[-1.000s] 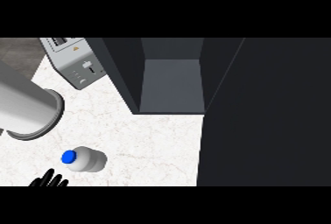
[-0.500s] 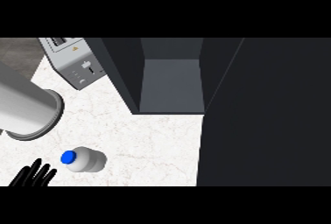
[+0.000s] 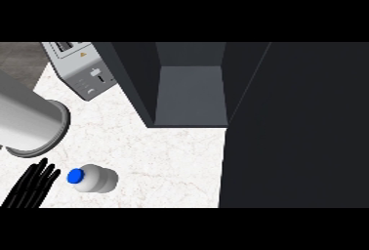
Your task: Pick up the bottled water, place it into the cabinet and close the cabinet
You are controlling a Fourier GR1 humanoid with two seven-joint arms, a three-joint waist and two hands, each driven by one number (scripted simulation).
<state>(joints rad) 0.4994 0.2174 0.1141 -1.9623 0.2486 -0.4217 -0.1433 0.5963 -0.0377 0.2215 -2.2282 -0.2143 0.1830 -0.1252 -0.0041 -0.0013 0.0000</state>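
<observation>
The bottled water [image 3: 93,178] stands on the white marble counter [image 3: 166,156], seen from above, with its blue cap [image 3: 75,176] on the left side. My left hand [image 3: 30,185] comes up from the lower left edge, fingers straight and open, just left of the cap. I cannot tell whether the hand touches the bottle. The dark cabinet [image 3: 191,93] stands open behind the bottle, its grey inside floor showing. Its door [image 3: 296,127] fills the right side of the view as a dark panel. My right hand does not show.
A large grey cylinder [image 3: 29,122] lies at the left, above my hand. A silver toaster [image 3: 83,68] stands at the back left, next to the cabinet's left wall.
My left hand has risen from the lower edge and shifted left, now alongside the bottle's cap. The bottle and cabinet have not moved.
</observation>
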